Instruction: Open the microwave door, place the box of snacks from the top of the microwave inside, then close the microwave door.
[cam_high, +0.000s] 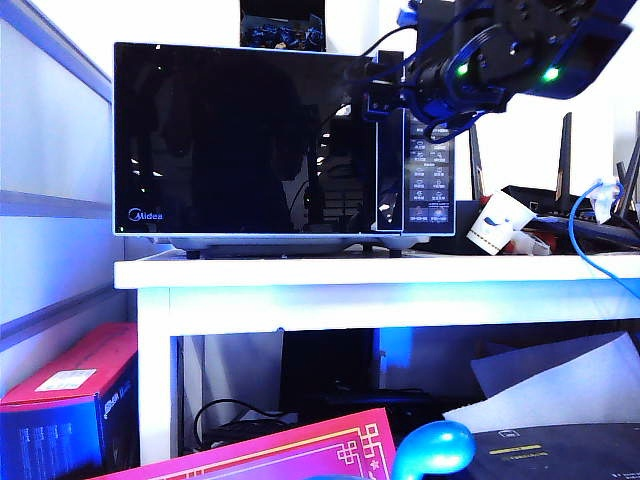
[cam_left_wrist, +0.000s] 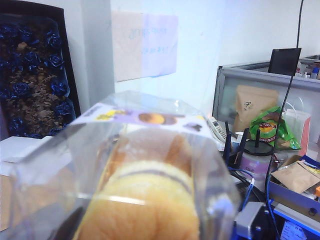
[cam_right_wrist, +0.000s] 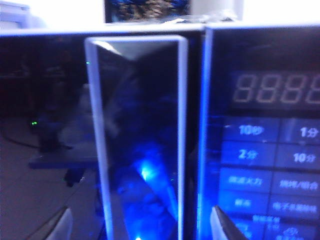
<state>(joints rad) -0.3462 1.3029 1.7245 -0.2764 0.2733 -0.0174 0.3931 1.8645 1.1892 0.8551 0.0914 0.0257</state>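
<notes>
We see the right gripper, fingers spread, before the shut microwave door at upper right; the left gripper's fingers pinch the box of snacks.

Glossy blk microwave door, blue logo

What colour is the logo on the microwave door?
Blue, in the lower left corner of the black glass microwave door; exterior view shows it best.

Blue-tinted frames, blown-out white walls, blurred foreground, dim glossy reflections
</notes>
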